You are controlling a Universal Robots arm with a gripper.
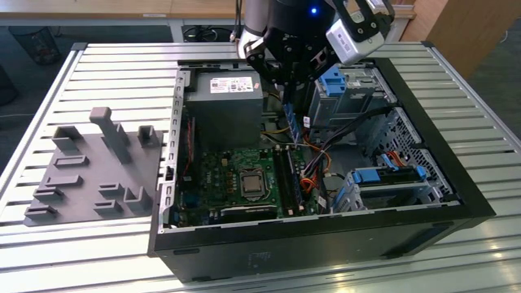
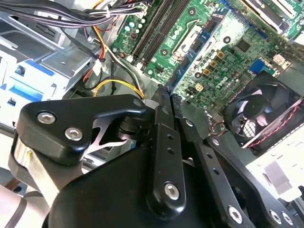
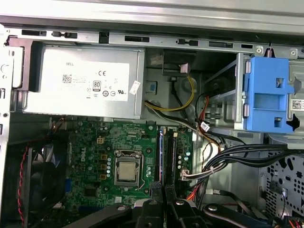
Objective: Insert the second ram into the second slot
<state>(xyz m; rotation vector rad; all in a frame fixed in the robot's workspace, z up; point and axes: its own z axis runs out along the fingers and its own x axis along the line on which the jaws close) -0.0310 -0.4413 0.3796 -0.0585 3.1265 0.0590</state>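
— Second ram (image 3: 163, 152) is pinched edge-on in our gripper (image 3: 164, 186), fingers narrowed onto it, and it hovers just off the power supply's (image 3: 85, 83) corner.
— So we're carrying, not seating yet?
— We judge so. Its long axis points at the power supply, parallel to the slots (image 3: 174, 152). Seating would call for its edge squarely over the second of them and a straight push down.
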